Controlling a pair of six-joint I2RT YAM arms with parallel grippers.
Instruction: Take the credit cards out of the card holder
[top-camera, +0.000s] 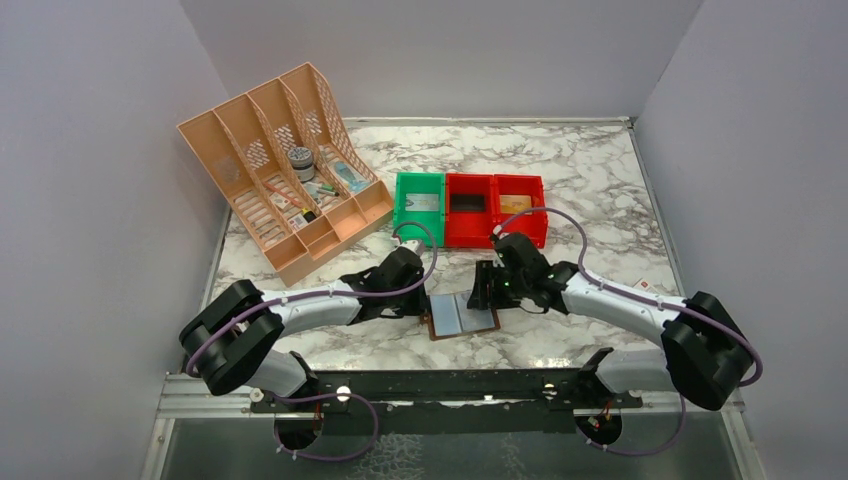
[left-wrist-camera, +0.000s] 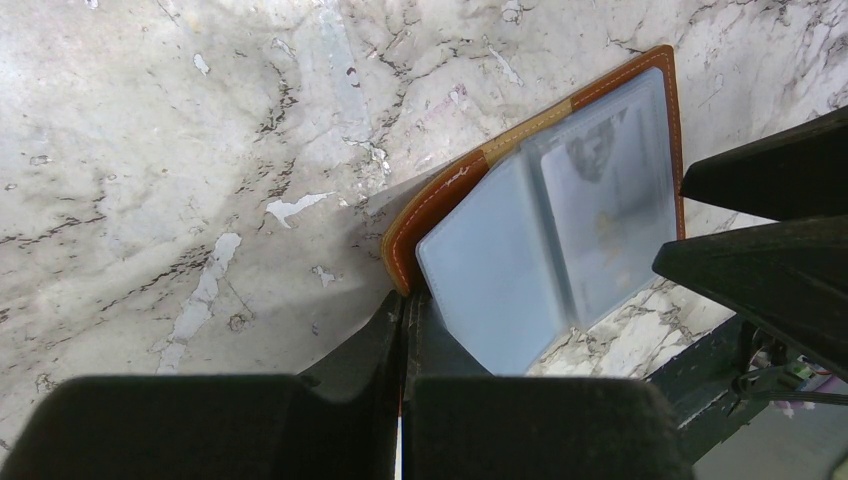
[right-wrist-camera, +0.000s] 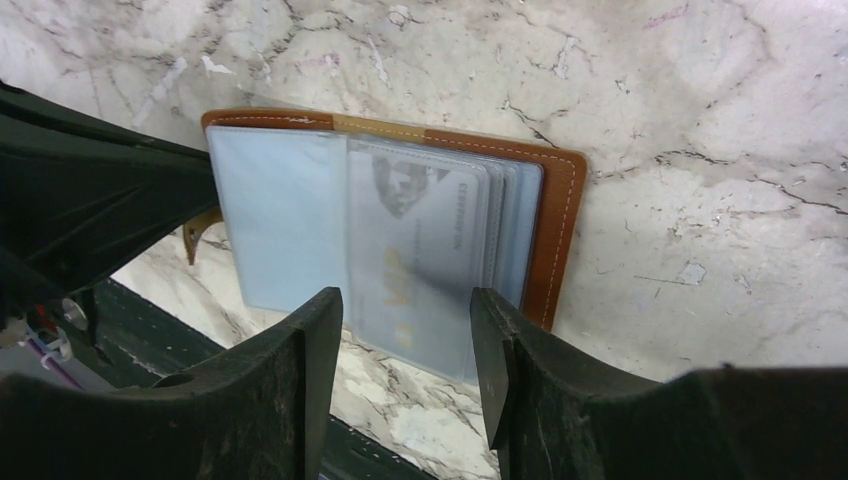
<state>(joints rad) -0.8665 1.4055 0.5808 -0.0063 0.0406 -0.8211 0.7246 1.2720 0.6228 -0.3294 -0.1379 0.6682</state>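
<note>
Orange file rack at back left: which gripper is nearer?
Left. The left gripper is at the left edge of the card holder, the side toward the orange file rack; the right gripper is over the holder's right half, farther away.

The brown leather card holder (top-camera: 463, 316) lies open and flat close to the near edge of the marble desk (top-camera: 600, 190). The pale credit cards (right-wrist-camera: 415, 255) sit inside its clear grey-blue sleeves.

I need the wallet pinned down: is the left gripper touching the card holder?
Touching. The left wrist view shows the card holder with its brown corner running into the seam of the shut left gripper, no gap.
</note>
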